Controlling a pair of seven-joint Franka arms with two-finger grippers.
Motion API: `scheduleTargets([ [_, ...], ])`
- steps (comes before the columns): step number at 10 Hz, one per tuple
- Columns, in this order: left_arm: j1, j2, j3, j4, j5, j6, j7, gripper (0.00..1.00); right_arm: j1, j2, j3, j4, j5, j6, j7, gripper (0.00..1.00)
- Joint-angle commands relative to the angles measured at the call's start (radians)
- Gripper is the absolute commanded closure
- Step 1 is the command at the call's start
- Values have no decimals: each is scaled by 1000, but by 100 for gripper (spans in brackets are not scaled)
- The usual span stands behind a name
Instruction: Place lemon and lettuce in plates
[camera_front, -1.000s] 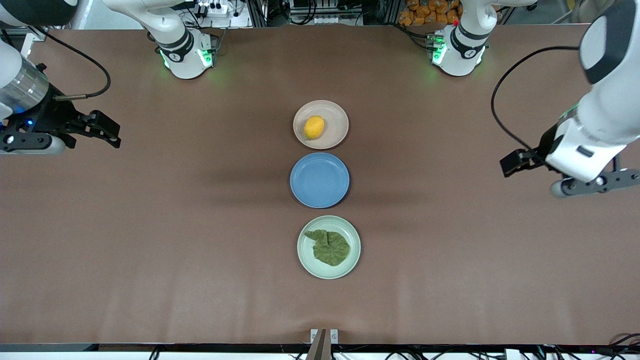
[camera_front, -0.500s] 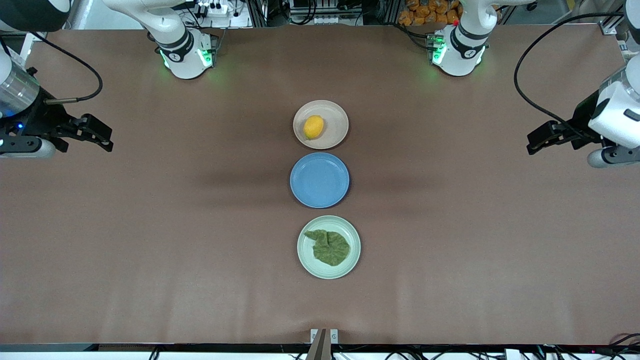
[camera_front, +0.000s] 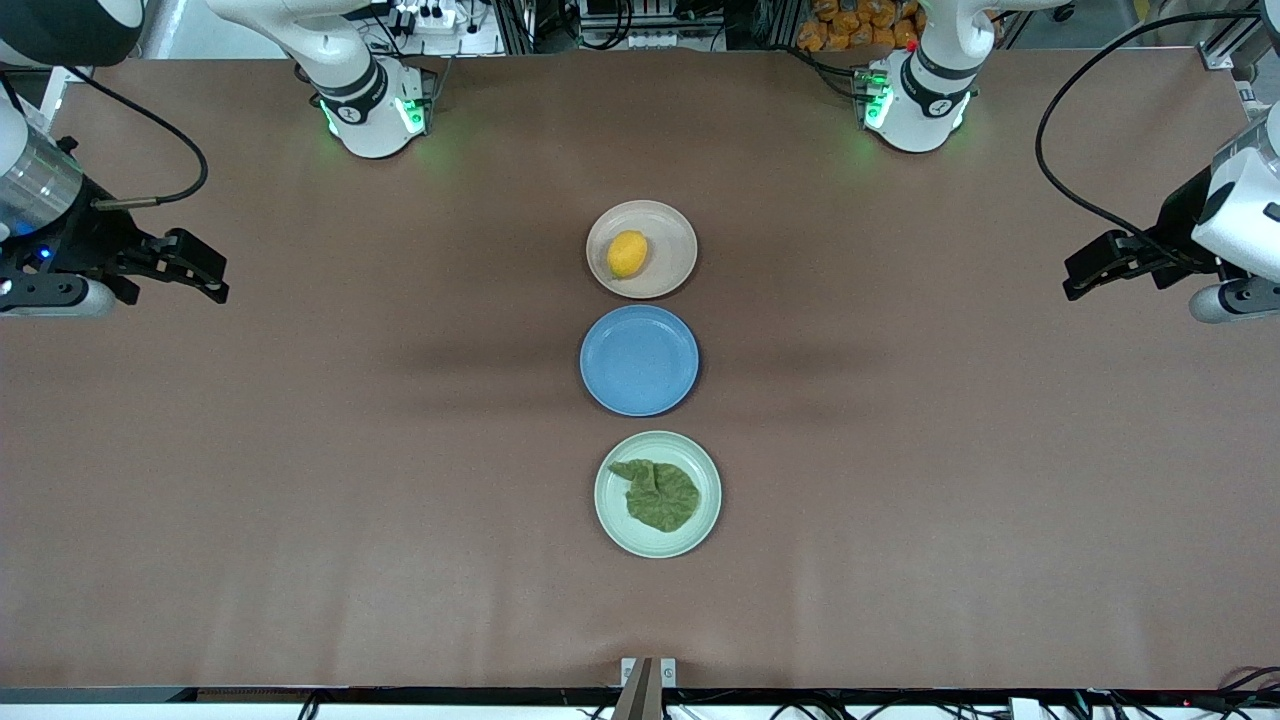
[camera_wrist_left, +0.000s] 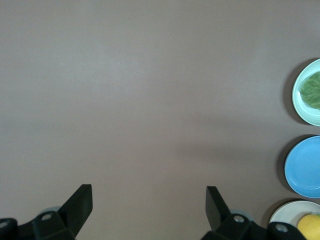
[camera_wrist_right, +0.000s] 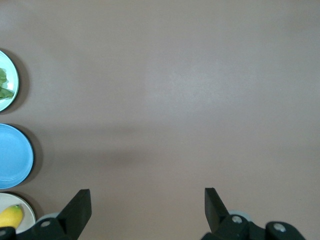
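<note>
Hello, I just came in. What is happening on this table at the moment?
Nothing is being handled right now. The lemon lies in the beige plate, and the lettuce lies in the mint green plate, which is nearest to the front camera. The blue plate between them holds nothing. The left gripper is open over bare table at the left arm's end, and the right gripper is open over bare table at the right arm's end. Both items appear already placed.

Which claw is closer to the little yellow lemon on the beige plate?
Neither clearly: the open left gripper hangs at the left arm's end of the table, the open right gripper at the right arm's end, about equally far from the lemon.
</note>
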Motion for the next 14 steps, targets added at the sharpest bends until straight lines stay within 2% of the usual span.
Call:
scheduleTargets([
  [1, 12, -21, 2, -12, -1, 12, 61, 0, -17, -16, 15, -11, -15, -4, -9, 0],
  [7, 18, -10, 3, -2, -1, 20, 61, 0, -15, -16, 18, 44, -23, -30, -12, 0],
  [10, 18, -21, 3, -4, -2, 22, 64, 0, -17, -15, 15, 49, -18, -30, -130, 0],
  [14, 18, -27, -1, -6, -1, 25, 66, 0, -6, -10, 17, 69, -31, -33, -127, 0],
])
